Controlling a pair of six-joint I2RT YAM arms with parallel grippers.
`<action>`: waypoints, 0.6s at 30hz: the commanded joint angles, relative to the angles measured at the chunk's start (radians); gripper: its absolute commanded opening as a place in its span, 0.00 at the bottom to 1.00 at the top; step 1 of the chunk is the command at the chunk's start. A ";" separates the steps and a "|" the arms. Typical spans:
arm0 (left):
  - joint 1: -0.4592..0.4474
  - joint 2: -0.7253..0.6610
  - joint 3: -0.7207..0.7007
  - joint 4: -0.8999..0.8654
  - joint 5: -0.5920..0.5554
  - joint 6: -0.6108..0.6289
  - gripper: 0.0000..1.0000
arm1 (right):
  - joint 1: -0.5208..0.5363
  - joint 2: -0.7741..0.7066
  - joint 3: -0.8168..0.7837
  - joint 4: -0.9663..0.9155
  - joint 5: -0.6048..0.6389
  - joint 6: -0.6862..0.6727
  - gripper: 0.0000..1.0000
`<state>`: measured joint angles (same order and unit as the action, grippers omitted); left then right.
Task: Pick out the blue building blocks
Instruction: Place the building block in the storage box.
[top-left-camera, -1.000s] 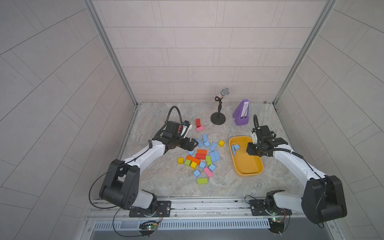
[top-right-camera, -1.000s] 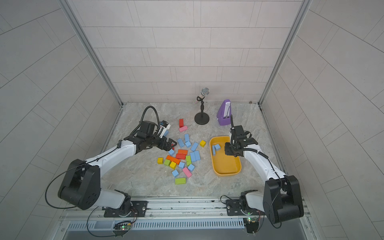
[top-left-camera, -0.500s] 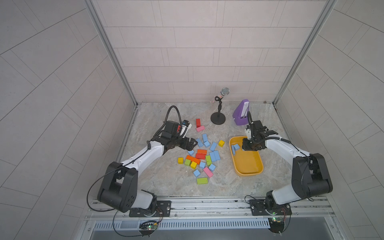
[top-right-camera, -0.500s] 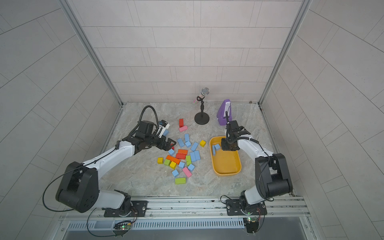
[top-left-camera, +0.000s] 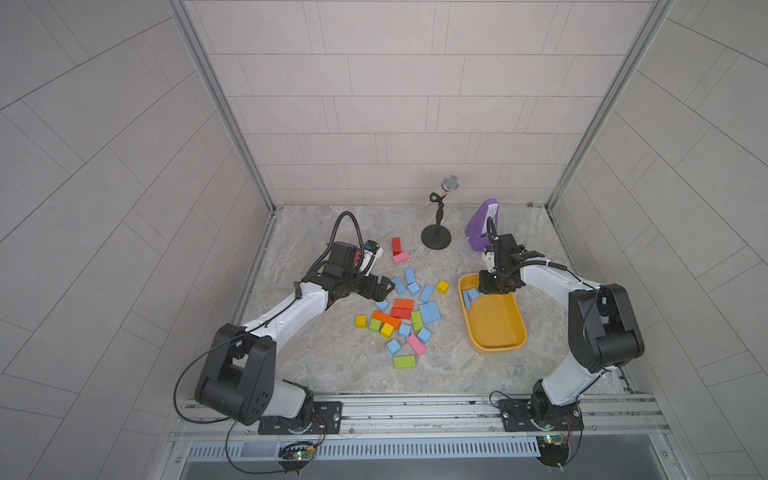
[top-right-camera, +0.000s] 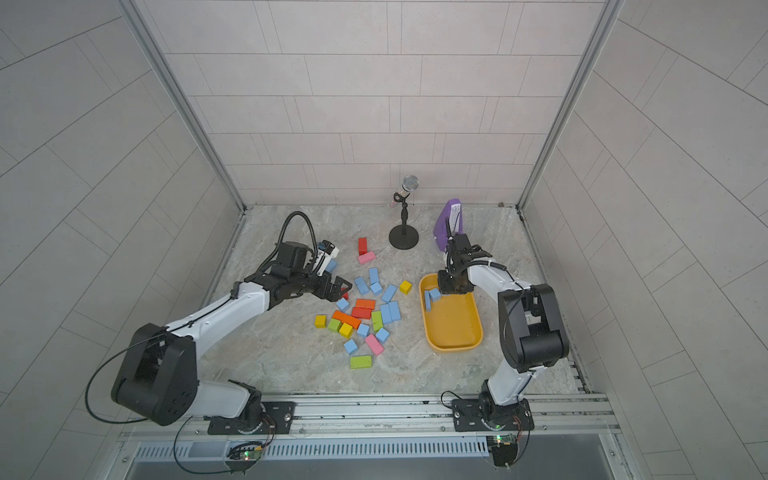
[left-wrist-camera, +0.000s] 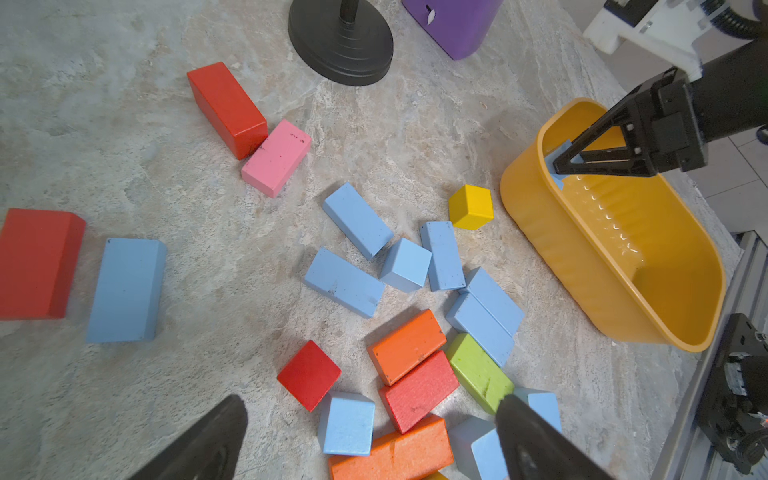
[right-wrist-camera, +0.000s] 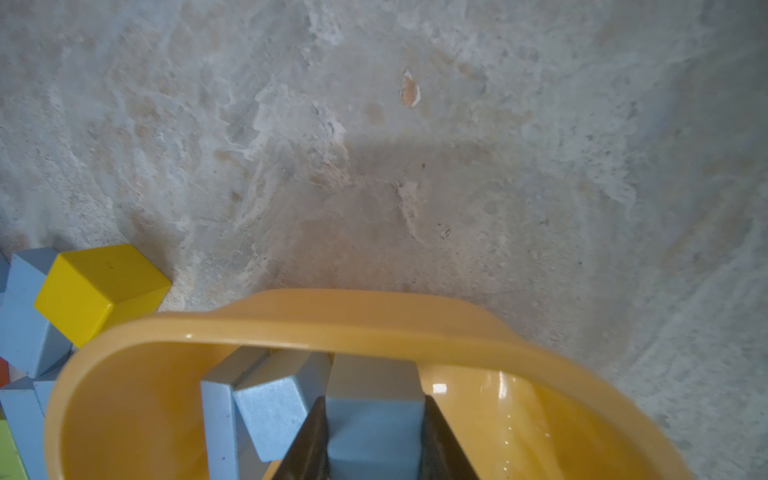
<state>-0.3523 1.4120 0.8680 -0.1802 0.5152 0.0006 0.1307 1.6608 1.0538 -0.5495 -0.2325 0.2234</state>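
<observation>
Several blue building blocks lie scattered in a mixed pile of coloured blocks on the stone floor. Two more lean in the far end of the yellow tub, seen as blue blocks. My right gripper is low inside that end of the tub, shut on a blue block. Above the pile's left edge, my left gripper hovers open and holds nothing; a blue cube lies below, between its fingers.
Red, orange, green, yellow and pink blocks are mixed in with the blue ones. A black microphone stand and a purple case stand at the back. A lone blue brick and red brick lie beside the left arm.
My right gripper has carried its blue block leftward to the far end of the tub, beside the two blocks there. The left arm has hardly moved.
</observation>
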 joint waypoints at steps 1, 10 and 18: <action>-0.004 -0.004 -0.010 0.010 -0.003 0.019 0.98 | 0.004 0.001 0.010 -0.008 -0.022 -0.017 0.27; -0.004 -0.009 -0.010 0.009 -0.006 0.017 0.98 | 0.010 0.012 0.015 -0.024 -0.053 -0.021 0.29; -0.005 -0.008 -0.011 0.010 -0.009 0.017 0.98 | 0.014 0.013 0.024 -0.041 -0.023 -0.017 0.41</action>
<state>-0.3523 1.4117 0.8654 -0.1772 0.5117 0.0006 0.1394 1.6615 1.0546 -0.5560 -0.2737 0.2142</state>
